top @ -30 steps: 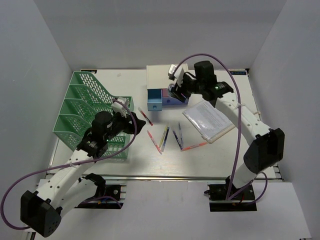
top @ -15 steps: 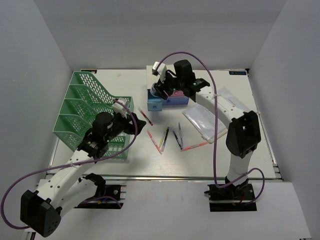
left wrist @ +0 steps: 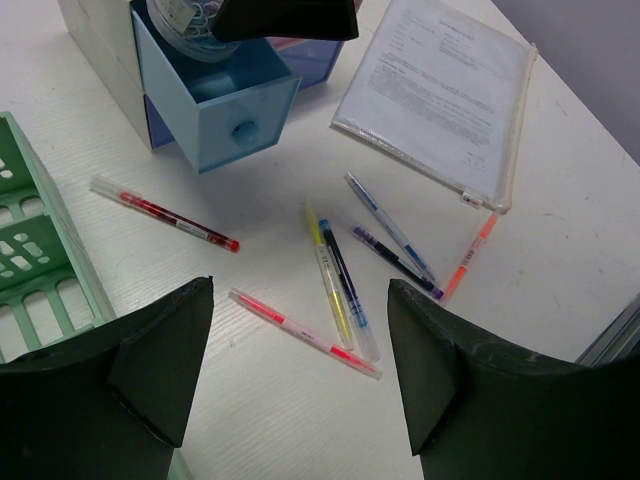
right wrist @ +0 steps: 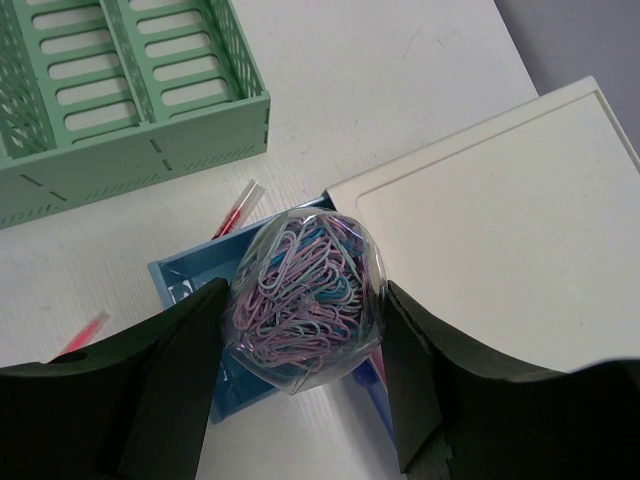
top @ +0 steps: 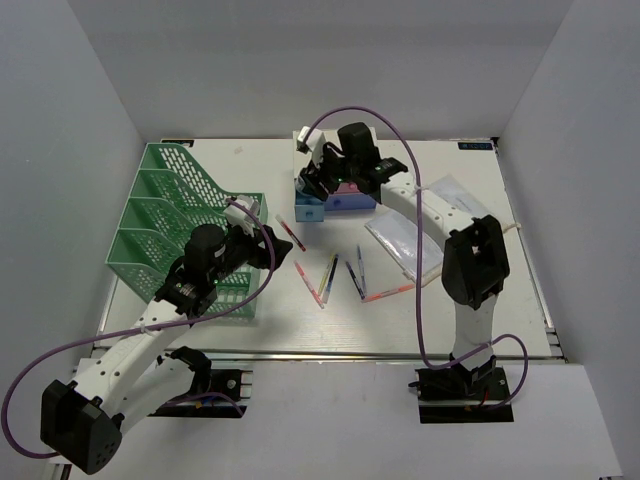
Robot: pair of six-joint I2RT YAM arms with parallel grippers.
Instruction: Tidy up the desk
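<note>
One off-white desk (top: 250, 168), walled in grey, fills the view beneath two arms. One green rack (top: 160, 215) stands at its left, the left arm crossing the near corner. One clear document sleeve (top: 402, 240) lies at right, partly hidden by the right arm. One white drawer box (right wrist: 500, 220) sits at the back, its blue drawer (left wrist: 225, 110) pulled out. Over that drawer the right gripper (right wrist: 305, 300) is clamped on one clip tub (right wrist: 305, 265), blocking the opening. Seven pens (left wrist: 327, 272) lie scattered mid-desk. The left gripper (left wrist: 300, 290) hovers above them, fingers apart, holding nothing.
</note>
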